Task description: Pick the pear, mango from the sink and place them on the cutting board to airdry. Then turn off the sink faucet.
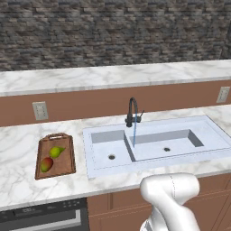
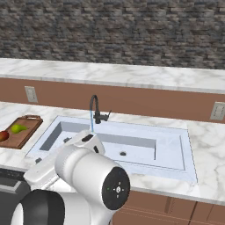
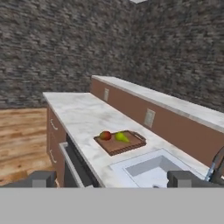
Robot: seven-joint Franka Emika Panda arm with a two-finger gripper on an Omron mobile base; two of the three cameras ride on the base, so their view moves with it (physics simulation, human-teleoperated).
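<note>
Yellow-green pear (image 1: 56,151) and red-orange mango (image 1: 46,164) side by side on brown wooden cutting board (image 1: 67,163), left of white double-basin sink (image 1: 153,160); black gooseneck faucet (image 1: 132,112) behind the divider.

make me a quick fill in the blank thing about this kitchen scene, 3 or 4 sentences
1. The pear and the mango both lie on the ____.
2. A thin blue stream of ____ runs from the sink faucet.
3. Both basins of the sink hold ____ fruit.
4. The gripper holds ____ between its fingertips.

Missing words: cutting board; water; no; nothing
</note>
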